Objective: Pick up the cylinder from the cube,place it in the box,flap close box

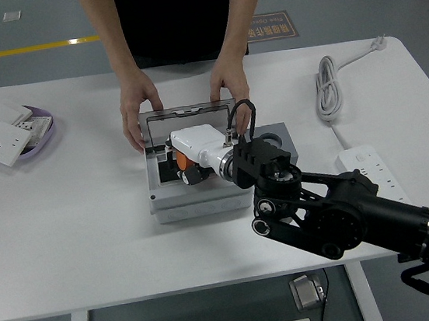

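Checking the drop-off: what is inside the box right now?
Inside the box, the right hand holds the orange cylinder. The hand covers most of the interior.

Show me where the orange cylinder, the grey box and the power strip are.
orange cylinder (183, 162), head view, visible orange side under the hand.
grey box (200, 202), head view, front wall.
power strip (373, 176), head view, white top.

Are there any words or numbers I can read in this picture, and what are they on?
Floor sign behind the person: it has printed characters, but they are too blurred to read.
Power strip: no readable print.
White switch plates at the purple tray: no readable print.
Grey box and robot right hand: no writing visible.
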`<control>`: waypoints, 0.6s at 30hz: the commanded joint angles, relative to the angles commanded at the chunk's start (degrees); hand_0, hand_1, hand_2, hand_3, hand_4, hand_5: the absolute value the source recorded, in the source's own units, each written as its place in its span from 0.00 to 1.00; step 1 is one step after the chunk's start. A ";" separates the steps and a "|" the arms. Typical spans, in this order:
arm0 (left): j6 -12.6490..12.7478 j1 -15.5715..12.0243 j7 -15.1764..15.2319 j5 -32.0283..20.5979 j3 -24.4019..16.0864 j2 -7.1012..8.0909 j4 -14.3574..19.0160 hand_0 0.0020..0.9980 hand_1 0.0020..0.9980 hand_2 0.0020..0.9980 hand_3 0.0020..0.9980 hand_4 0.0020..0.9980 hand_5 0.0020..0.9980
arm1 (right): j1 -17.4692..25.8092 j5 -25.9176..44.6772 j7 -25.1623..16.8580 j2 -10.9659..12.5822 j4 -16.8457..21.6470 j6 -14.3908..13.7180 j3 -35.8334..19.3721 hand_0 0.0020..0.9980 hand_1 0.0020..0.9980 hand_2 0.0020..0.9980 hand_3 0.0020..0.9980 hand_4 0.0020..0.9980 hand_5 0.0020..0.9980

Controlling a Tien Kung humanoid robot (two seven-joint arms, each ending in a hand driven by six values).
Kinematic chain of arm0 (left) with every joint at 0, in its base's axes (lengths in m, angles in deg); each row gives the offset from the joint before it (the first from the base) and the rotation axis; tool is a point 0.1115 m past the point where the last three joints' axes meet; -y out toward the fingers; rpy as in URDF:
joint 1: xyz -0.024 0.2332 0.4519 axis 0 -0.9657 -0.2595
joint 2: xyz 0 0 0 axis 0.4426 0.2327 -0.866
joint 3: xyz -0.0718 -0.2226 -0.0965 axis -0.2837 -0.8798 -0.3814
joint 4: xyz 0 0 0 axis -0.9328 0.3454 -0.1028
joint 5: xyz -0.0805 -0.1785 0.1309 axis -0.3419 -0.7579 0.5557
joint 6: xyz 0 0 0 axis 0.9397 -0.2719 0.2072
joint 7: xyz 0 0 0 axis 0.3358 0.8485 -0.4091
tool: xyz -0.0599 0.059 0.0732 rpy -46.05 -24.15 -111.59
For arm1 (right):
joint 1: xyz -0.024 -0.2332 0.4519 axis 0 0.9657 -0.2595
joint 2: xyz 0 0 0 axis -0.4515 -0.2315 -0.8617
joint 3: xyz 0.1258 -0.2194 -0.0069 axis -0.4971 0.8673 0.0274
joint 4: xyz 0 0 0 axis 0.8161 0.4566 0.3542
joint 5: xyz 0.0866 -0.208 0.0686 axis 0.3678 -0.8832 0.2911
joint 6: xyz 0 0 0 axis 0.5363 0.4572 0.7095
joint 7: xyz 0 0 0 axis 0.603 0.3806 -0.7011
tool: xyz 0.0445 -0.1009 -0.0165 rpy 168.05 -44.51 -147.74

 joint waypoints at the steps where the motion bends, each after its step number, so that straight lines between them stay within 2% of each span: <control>1: 0.01 0.01 0.00 0.01 0.00 0.00 0.00 0.57 0.62 0.59 0.61 0.74 0.27 | 0.02 -0.37 0.17 0.00 0.03 0.22 -0.08 0.64 0.63 0.62 0.66 0.53 0.20; 5: 0.02 0.04 0.01 0.14 -0.12 -0.03 0.01 0.57 0.62 0.59 0.61 0.74 0.27 | 0.10 -1.79 0.57 0.01 0.18 0.40 -0.48 0.64 0.63 0.62 0.66 0.53 0.20; 6: 0.02 0.04 0.01 0.18 -0.14 -0.05 0.02 0.57 0.62 0.59 0.61 0.74 0.26 | 0.13 -2.14 0.63 0.02 0.19 0.35 -0.61 0.82 0.70 0.71 0.71 0.65 0.34; 11: 0.02 -0.05 -0.01 0.17 -0.10 -0.11 0.00 0.57 0.62 0.59 0.61 0.74 0.26 | 0.35 -3.42 0.72 0.17 0.44 0.17 -1.09 0.82 0.70 0.71 0.71 0.65 0.34; 12: 0.03 -0.07 -0.01 0.17 -0.09 -0.11 0.00 0.57 0.62 0.59 0.61 0.74 0.26 | 0.39 -3.52 0.70 0.20 0.51 0.13 -1.16 0.86 0.72 0.73 0.74 0.74 0.36; 17: 0.03 -0.06 -0.02 0.32 -0.25 -0.16 0.03 0.57 0.62 0.59 0.61 0.74 0.26 | 0.89 -2.84 0.38 0.70 1.53 -0.23 -1.77 0.86 0.72 0.73 0.74 0.74 0.36; 18: 0.03 -0.07 -0.02 0.37 -0.31 -0.18 0.04 0.57 0.62 0.59 0.61 0.74 0.26 | 1.05 -2.24 0.25 0.92 1.89 -0.35 -1.94 0.87 0.72 0.74 0.76 0.77 0.36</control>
